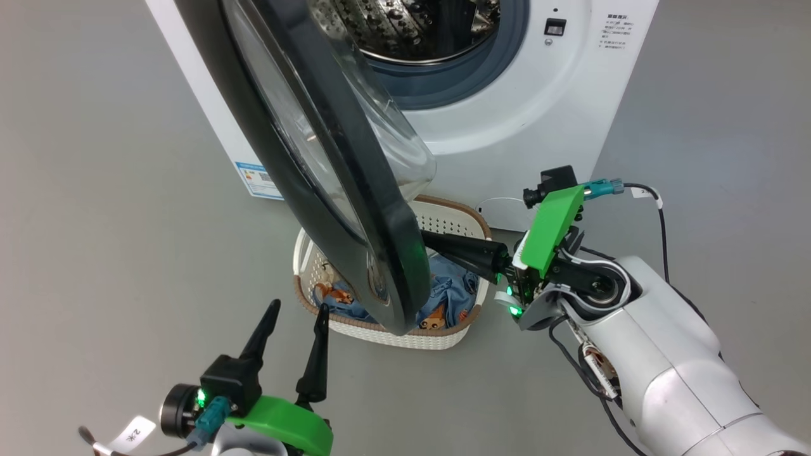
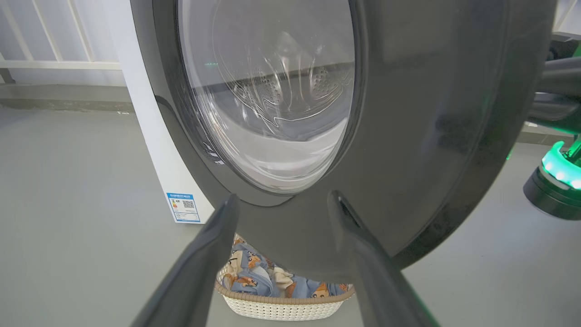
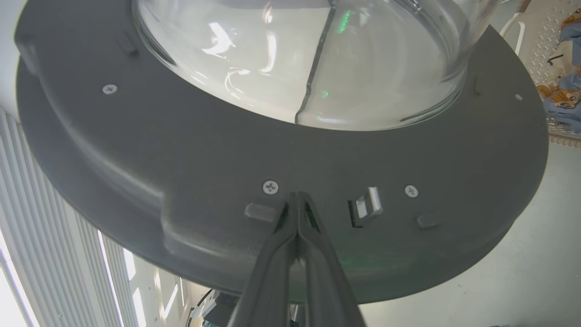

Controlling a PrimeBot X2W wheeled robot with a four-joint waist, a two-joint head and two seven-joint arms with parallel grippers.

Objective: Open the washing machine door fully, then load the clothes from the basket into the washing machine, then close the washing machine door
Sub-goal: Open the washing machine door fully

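Observation:
The washing machine (image 1: 545, 95) stands at the top with its steel drum showing. Its door (image 1: 342, 190) hangs partly swung out, black rim edge-on, glass bowl bulging toward the machine. My right gripper (image 1: 426, 240) is shut and empty, its tips (image 3: 296, 200) pressed against the door's inner face (image 3: 181, 150) beside the latch. My left gripper (image 1: 299, 306) stands open at the lower left, a short way from the door's outer face (image 2: 431, 113). The basket (image 1: 405, 332) sits on the floor under the door, with the blue and cream clothes (image 1: 453, 285) inside, partly hidden by the rim.
Grey floor lies all around the machine and basket. A blue energy sticker (image 1: 258, 180) marks the machine's left side. A white railing (image 2: 54, 63) runs along the back wall in the left wrist view. A round lower flap (image 1: 500, 212) sits behind my right wrist.

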